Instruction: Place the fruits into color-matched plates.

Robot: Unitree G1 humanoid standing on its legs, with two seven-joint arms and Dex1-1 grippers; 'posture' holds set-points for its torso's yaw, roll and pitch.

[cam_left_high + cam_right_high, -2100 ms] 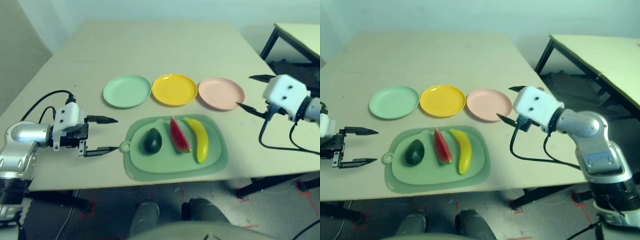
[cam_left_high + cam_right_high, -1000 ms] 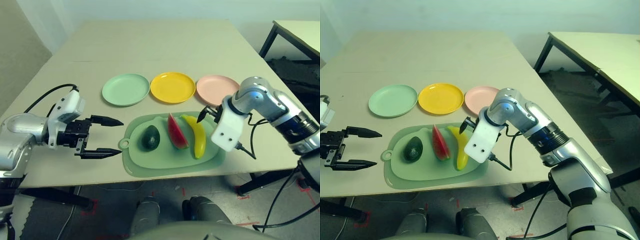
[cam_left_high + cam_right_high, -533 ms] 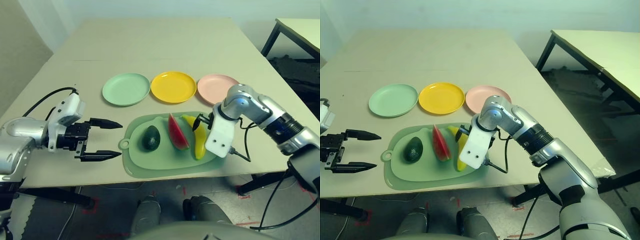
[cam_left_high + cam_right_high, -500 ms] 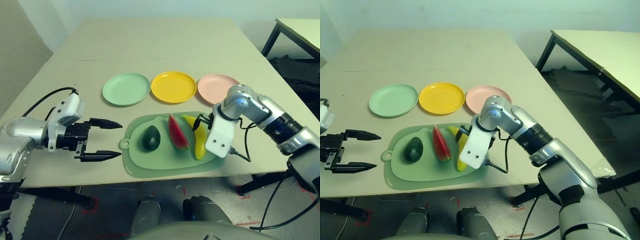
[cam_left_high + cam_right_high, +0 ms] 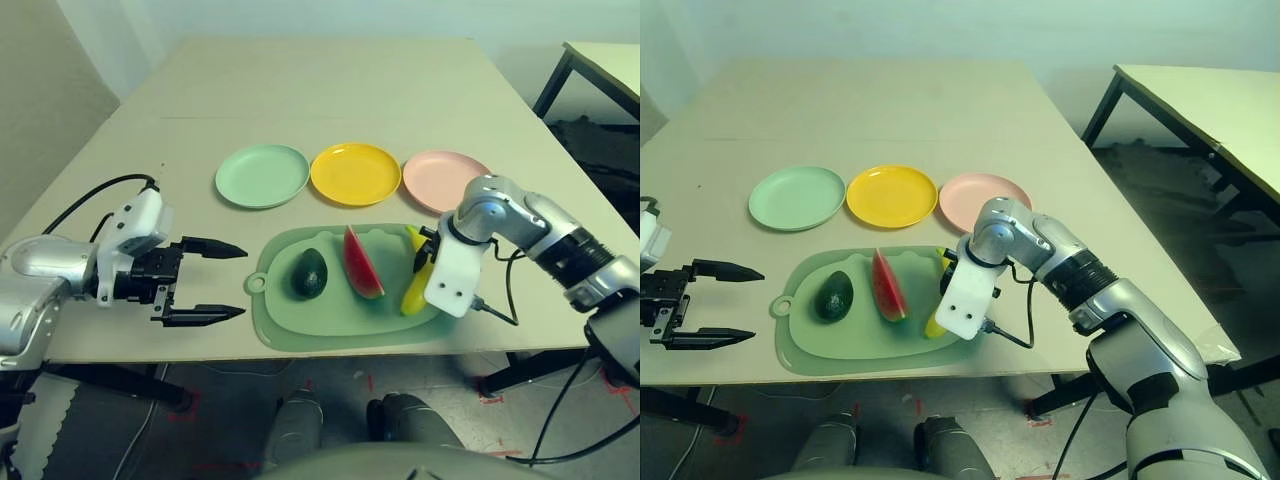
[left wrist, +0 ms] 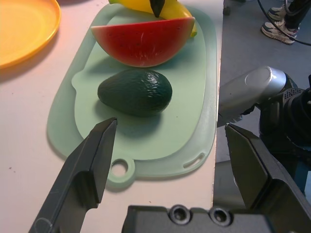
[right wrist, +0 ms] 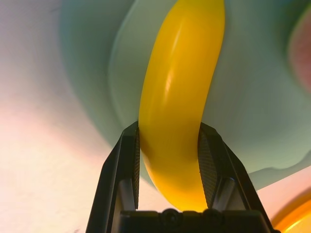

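While the right end effector (image 7: 168,167) points down over the right part of the green mat (image 5: 330,320), its two black fingers (image 7: 127,165) are closed against both sides of the yellow banana (image 7: 182,97), probably so that the fruit can be lifted without rolling; the banana seems to lie on the mat at this moment. At the centre of the frame the red watermelon wedge (image 5: 362,263) stands on its rind, and just left of it lies the dark avocado (image 5: 309,273), both on the same mat. At the left side of the frame, the left end effector (image 5: 208,281) waits with its fingers wide apart and nothing between them, aimed toward the avocado. Above the mat, three plates stand in one row on the tabletop (image 5: 330,90): the mint green plate (image 5: 262,175), the yellow plate (image 5: 355,173) and the pink plate (image 5: 445,180), each of them without fruit.
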